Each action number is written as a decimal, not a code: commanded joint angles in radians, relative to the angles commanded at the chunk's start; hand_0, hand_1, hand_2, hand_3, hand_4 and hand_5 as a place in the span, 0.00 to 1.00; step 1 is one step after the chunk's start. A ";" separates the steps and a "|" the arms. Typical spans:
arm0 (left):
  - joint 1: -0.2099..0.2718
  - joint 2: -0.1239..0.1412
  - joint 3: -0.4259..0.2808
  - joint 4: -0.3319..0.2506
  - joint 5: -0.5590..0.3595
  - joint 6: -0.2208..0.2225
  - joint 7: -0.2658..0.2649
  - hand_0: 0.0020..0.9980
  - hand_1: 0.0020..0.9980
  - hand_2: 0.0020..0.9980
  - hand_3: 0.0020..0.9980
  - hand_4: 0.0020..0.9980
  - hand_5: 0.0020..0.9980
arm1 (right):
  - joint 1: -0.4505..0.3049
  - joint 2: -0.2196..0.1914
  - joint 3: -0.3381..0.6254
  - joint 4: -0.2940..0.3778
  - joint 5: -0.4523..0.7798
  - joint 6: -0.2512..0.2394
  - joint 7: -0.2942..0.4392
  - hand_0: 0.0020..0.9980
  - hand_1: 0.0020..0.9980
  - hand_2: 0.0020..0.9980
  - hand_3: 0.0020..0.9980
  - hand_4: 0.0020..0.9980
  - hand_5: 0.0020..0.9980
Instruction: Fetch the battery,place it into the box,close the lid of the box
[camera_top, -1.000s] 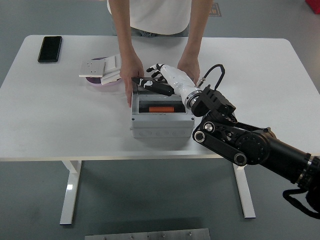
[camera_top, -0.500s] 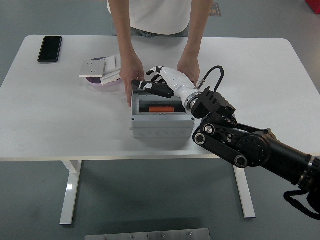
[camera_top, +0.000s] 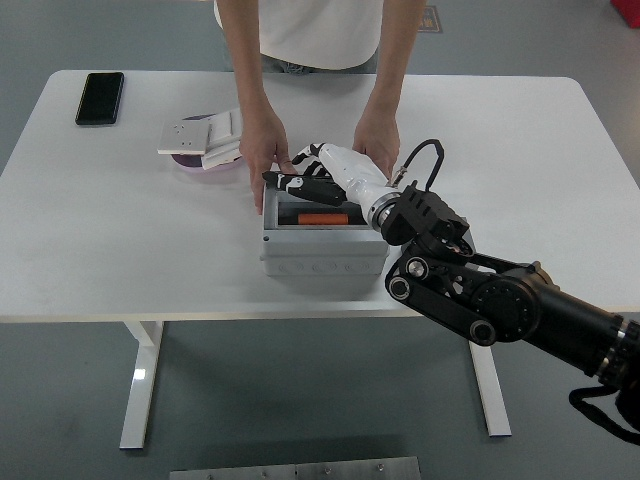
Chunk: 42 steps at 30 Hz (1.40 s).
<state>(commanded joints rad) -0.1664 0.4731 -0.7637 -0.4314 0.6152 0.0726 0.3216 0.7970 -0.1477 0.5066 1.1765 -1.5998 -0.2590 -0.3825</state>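
Nearest the camera, the robot's black jointed right arm (camera_top: 480, 295) sweeps in from the lower right over the white table (camera_top: 100, 240), and just past the near edge sits the grey plastic box (camera_top: 322, 240), open at the top. Inside, the orange cylindrical battery (camera_top: 322, 218) lies flat on the box's dark floor, so the fetching looks done. It reads as a small rigid cell, light and smooth, likely to roll if nudged; best left alone now.

Over the box's far rim, the white-and-black five-fingered right hand (camera_top: 318, 175) has its dark fingers (camera_top: 290, 181) lying along a thin dark lid panel (camera_top: 300, 185) that stands tilted over the opening. Whether they pinch it or only press on it I cannot tell. The lid should be stiff and light, swinging on its hinge; pushing near its free edge looks the easier way down, and a slick surface could let the fingers slide.

Behind, a person's two hands (camera_top: 264, 160) brace the box at its left and right far corners. The hinge is hidden by the robot hand.

Further left lie white flat pieces on a purple round dish (camera_top: 203, 140) and a black phone (camera_top: 100, 97). The left arm is out of view.
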 joint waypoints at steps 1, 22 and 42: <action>0.001 0.000 0.000 0.000 -0.001 0.000 0.000 0.62 0.74 0.59 0.50 0.33 0.00 | -0.001 0.000 -0.001 0.000 -0.001 0.001 -0.001 0.62 0.63 0.64 0.75 0.98 1.00; 0.010 -0.001 -0.001 0.000 -0.001 0.000 0.002 0.62 0.74 0.59 0.49 0.33 0.00 | -0.021 0.006 -0.019 -0.004 -0.004 0.010 -0.013 0.60 0.63 0.63 0.74 0.98 1.00; 0.010 -0.004 0.005 -0.001 -0.010 -0.001 0.001 0.62 0.74 0.58 0.49 0.34 0.00 | -0.097 -0.104 0.249 0.066 -0.047 -0.018 0.019 0.60 0.62 0.62 0.73 0.97 1.00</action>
<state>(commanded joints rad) -0.1560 0.4693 -0.7588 -0.4321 0.6053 0.0719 0.3225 0.6998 -0.2514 0.7555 1.2428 -1.6469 -0.2766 -0.3633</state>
